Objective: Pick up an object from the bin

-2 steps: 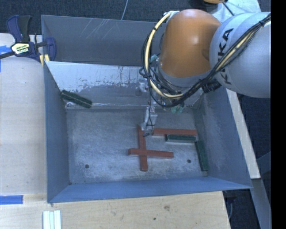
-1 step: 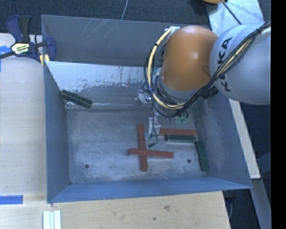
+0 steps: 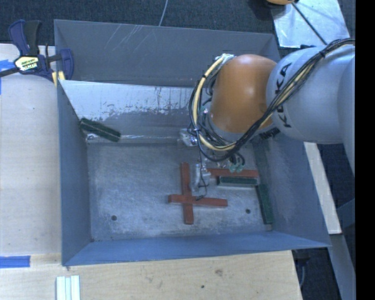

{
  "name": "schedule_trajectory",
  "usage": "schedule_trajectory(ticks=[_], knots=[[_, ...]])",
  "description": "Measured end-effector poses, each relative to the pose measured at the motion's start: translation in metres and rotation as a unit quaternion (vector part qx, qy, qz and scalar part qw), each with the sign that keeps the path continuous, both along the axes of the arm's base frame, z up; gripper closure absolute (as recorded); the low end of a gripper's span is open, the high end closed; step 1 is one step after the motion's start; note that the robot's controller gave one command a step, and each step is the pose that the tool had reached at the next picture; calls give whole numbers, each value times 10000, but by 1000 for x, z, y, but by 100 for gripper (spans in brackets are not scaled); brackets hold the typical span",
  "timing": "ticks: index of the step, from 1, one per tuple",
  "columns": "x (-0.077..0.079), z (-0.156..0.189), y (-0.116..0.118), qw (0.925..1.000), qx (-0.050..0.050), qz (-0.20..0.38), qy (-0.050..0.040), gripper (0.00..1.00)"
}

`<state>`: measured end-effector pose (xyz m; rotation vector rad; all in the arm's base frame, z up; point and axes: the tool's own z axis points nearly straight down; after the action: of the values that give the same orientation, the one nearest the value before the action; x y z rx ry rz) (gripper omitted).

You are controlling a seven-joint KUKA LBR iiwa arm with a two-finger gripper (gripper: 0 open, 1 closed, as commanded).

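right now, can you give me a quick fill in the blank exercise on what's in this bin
1. The two reddish-brown sticks below the gripper lie one over the other, forming a ____.
2. The lone bar in the far left corner of the bin is dark ____.
3. The arm's rounded wrist cover is ____ in colour.

Missing words: cross; green; orange

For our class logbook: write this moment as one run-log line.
gripper: over crossed red-brown sticks | sticks: flat on bin floor | lift: not yet
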<state>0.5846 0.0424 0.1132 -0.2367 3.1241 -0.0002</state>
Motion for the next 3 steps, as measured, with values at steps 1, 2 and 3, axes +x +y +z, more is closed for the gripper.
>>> schedule_trajectory(ticks=[1,2,3], knots=[[-2,-39,-15,9982,9,-593,-28,100],[-2,-39,-15,9982,10,-593,-27,100],[-26,-39,3,9975,1,-712,-45,100]])
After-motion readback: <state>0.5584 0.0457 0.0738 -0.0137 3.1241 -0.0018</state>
